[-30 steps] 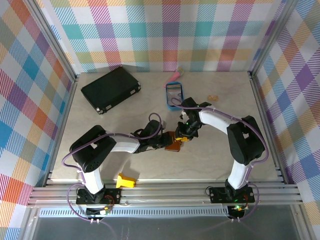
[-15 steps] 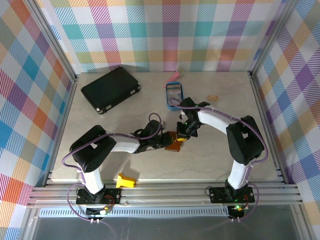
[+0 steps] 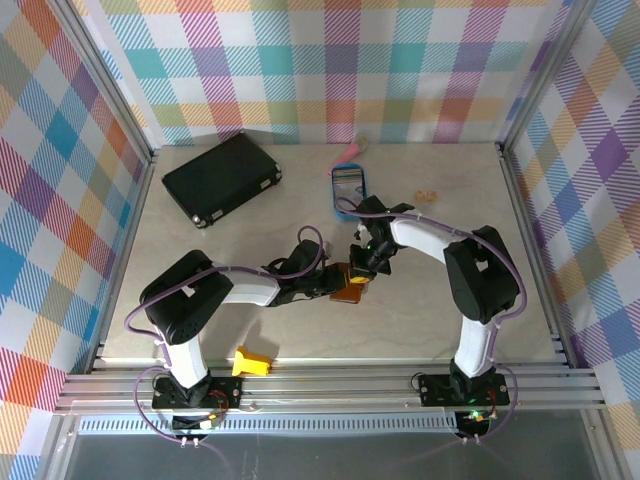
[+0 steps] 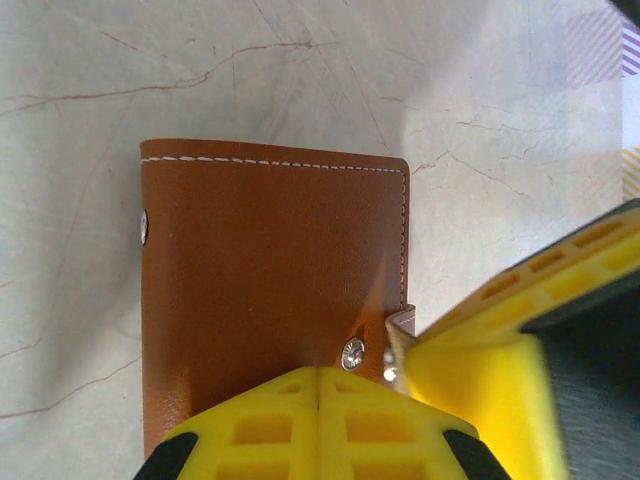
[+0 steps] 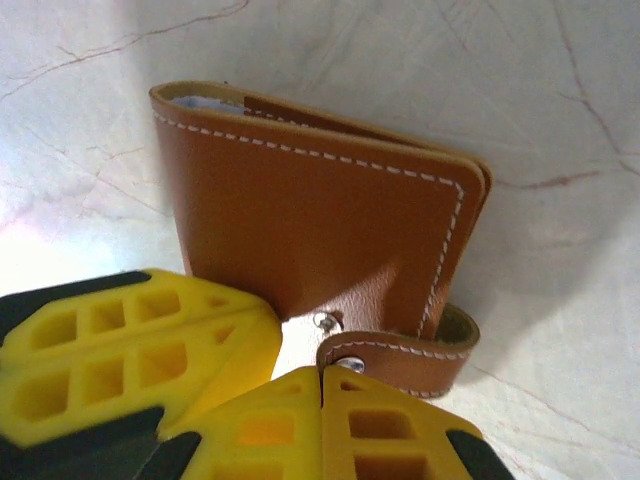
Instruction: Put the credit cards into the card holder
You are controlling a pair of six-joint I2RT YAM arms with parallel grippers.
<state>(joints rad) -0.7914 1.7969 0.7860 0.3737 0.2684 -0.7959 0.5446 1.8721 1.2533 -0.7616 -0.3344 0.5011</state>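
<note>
Left hand (image 4: 320,372): fingers together, tips at the card holder (image 4: 270,260) edge.
Right hand (image 5: 320,372): fingers together, pressing beside the snap tab (image 5: 405,357).
Card holder: folded shut, mid-table, slightly toward 6 o'clock.
Credit cards: judged already tucked inside.
Remaining: tab looks unfastened; snapping it seems the last step.
</note>
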